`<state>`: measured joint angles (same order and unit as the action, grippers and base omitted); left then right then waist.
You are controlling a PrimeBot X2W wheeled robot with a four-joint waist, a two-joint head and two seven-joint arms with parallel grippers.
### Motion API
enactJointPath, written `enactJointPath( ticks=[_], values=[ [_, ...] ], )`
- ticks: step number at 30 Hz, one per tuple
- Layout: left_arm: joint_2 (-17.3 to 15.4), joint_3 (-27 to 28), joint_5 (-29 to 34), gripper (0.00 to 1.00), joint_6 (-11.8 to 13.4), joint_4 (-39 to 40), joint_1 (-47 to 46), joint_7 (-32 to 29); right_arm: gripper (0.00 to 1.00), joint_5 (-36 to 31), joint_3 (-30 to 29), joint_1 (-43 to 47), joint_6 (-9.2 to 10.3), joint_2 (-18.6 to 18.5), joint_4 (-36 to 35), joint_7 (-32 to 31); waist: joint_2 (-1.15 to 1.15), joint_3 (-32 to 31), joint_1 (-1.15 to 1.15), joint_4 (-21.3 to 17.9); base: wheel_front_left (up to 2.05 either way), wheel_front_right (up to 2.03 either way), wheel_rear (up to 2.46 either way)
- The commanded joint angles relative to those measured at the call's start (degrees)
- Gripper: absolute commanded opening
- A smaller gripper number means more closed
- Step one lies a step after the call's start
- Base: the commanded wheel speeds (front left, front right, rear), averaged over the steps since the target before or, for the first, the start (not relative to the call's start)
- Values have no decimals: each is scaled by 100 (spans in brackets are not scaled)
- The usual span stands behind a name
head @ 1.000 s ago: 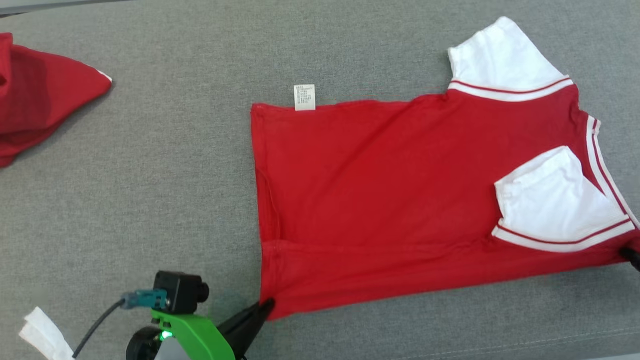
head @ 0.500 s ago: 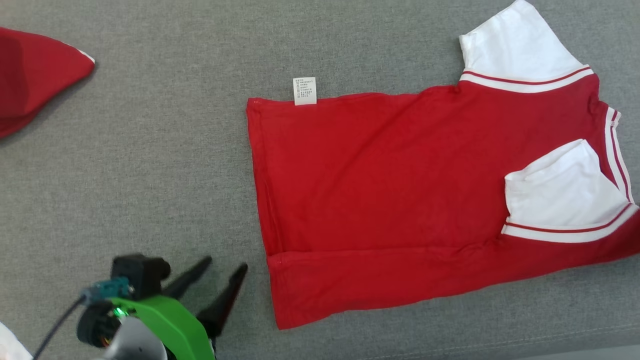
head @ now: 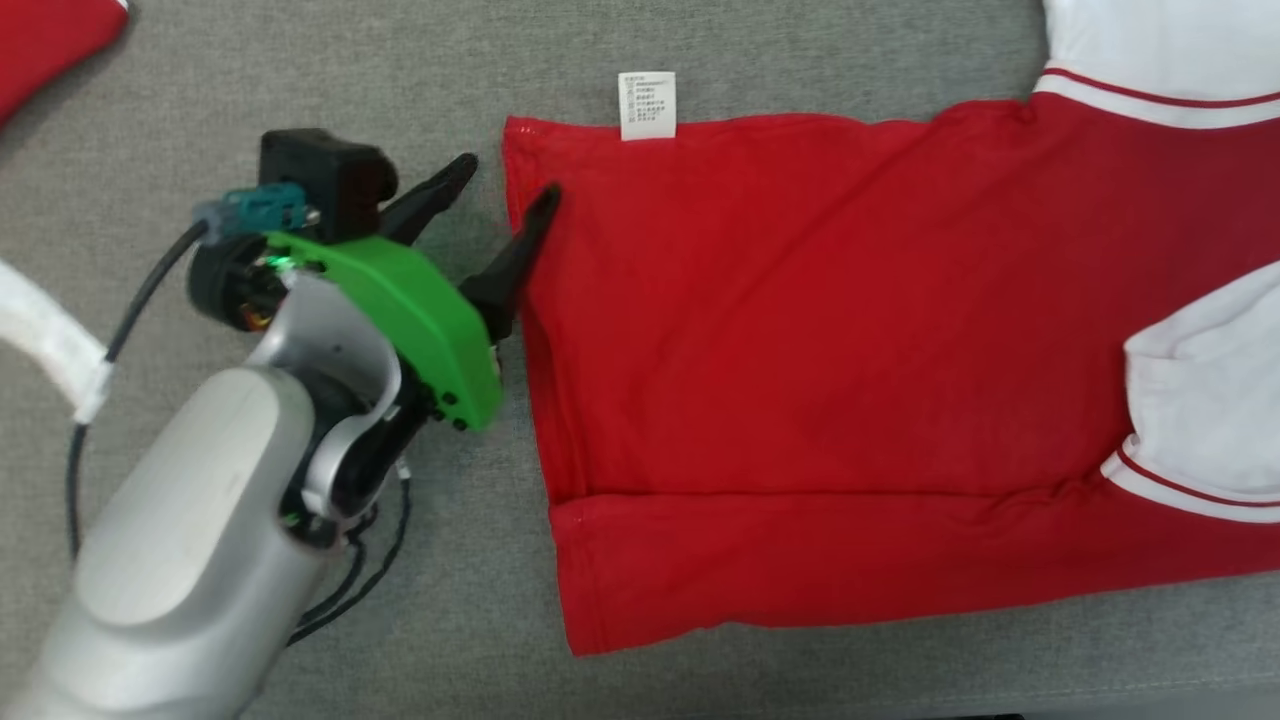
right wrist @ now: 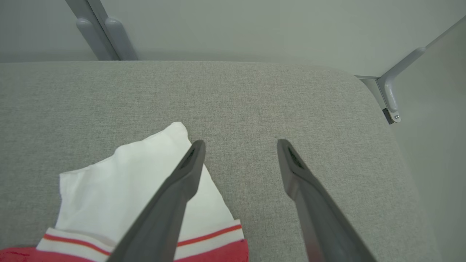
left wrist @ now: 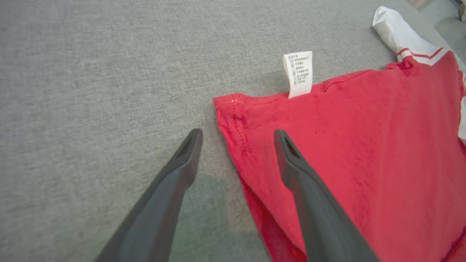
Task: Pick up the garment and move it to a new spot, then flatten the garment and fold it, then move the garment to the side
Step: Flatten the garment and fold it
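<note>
Head view: L claw (head: 506, 180) spread, straddling garment (head: 800, 330) hem nr tag (head: 647, 105).

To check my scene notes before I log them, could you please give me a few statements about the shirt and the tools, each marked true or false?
1. The left tool is open. True.
2. The left tool grips the shirt. False: its jaws stand apart, astride the shirt's edge, gripping nothing.
3. A white label sticks out from the shirt's edge. True.
4. The sleeves are blue. False: they are white with red-striped trim.
5. The right tool is shut. False: it is open.
</note>
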<state>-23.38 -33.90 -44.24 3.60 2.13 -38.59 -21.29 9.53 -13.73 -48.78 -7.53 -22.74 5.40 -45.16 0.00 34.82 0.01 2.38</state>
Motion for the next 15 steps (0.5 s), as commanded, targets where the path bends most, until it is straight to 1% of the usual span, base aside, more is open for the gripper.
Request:
enactJointPath(
  ticks=[1,4,6,10,13,14,15],
  values=[
    [193,-108,23,100,-100,-210,-170,31,100,-183,-89,-177,8,115,286,152,0,401,-1,429,0,0,0],
    [527,-332,109,100,-217,-674,-402,108,100,-451,-170,-468,8,345,885,412,0,375,-1,554,0,0,0],
    [678,-433,129,100,-275,-846,-492,135,100,-566,-164,-578,9,391,1169,500,0,387,-1,599,0,0,0],
    [838,-488,61,100,-398,-1029,-703,112,100,-631,-119,-731,8,424,1545,517,0,458,-1,624,0,0,0],
    [866,-537,134,100,-470,-1184,-793,171,100,-536,-12,-681,5,428,1799,423,0,403,-1,597,0,0,0],
    [882,-544,113,100,-486,-1207,-805,174,72,-506,14,-667,4,427,1843,413,0,382,-1,584,0,0,0],
    [903,-555,78,42,-523,-1221,-820,182,0,-447,42,-641,3,445,1885,373,0,362,-1,564,0,0,0]
  ],
)
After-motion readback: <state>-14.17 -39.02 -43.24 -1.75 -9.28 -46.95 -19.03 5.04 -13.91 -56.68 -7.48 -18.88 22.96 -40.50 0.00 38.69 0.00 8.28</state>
